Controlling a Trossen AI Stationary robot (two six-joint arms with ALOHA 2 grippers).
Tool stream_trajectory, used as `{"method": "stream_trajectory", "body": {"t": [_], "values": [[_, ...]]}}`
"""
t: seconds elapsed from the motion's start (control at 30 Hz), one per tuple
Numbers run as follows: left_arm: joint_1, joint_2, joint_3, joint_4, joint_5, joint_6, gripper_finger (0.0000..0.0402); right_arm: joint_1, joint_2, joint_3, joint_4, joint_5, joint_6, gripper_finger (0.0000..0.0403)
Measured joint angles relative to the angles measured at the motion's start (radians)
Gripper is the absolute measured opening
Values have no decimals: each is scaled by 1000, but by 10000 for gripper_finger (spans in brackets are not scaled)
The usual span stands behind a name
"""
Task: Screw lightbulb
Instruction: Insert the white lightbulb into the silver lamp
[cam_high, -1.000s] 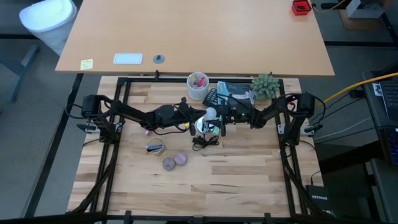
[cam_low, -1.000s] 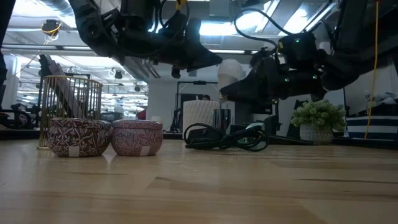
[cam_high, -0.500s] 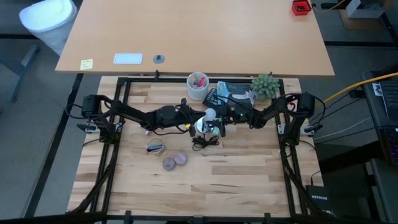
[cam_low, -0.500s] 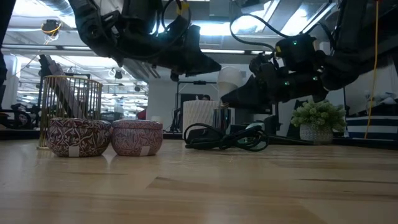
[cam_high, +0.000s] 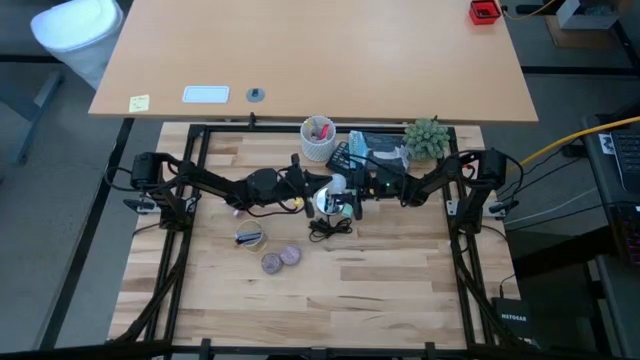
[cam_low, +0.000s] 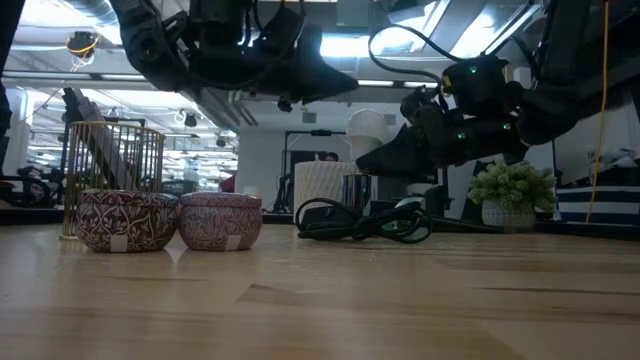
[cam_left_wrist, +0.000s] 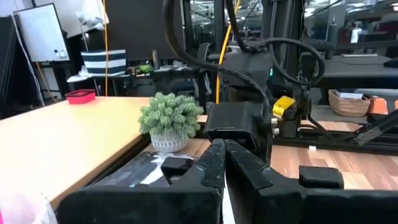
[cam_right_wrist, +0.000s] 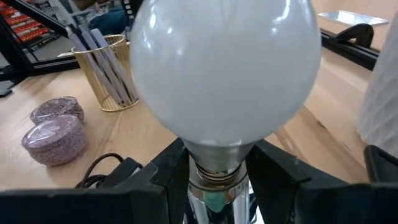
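The lightbulb (cam_right_wrist: 224, 68) is white and rounded with a silvery screw base. It is in my right gripper (cam_high: 350, 192), above the table's middle, and also shows in the low view (cam_low: 367, 128). My left gripper (cam_high: 312, 186) is just to the bulb's left, in the air, with its fingers shut and empty (cam_left_wrist: 222, 163). Below both grippers, a coil of black cord with a pale fitting (cam_high: 326, 208) lies on the table. My right gripper pinches the bulb's silvery screw base (cam_right_wrist: 217, 177) between its two fingers (cam_right_wrist: 165, 177), one on each side. The fingers come from the table's right. The glass globe sticks out beyond the fingertips and slants upward. The bulb is lifted clear of the table and the cord.
Two purple discs (cam_high: 280, 259) and a gold wire holder (cam_high: 250, 237) lie left of centre near the cord. A white cup of pens (cam_high: 318, 138), dark boxes (cam_high: 362, 150) and a small potted plant (cam_high: 427, 138) stand along the far edge. Bare wood spreads toward the near edge.
My right gripper has gone down a little with the bulb, which stays clear of the table. My left gripper's fingers have risen slightly and now lie more level beside the bulb.
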Motion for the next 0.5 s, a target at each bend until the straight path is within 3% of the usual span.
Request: {"method": "stream_trajectory", "body": {"t": [0.5], "values": [[0, 0, 2, -16, 0, 19, 4, 16, -1, 0, 1, 33, -23, 147]]}}
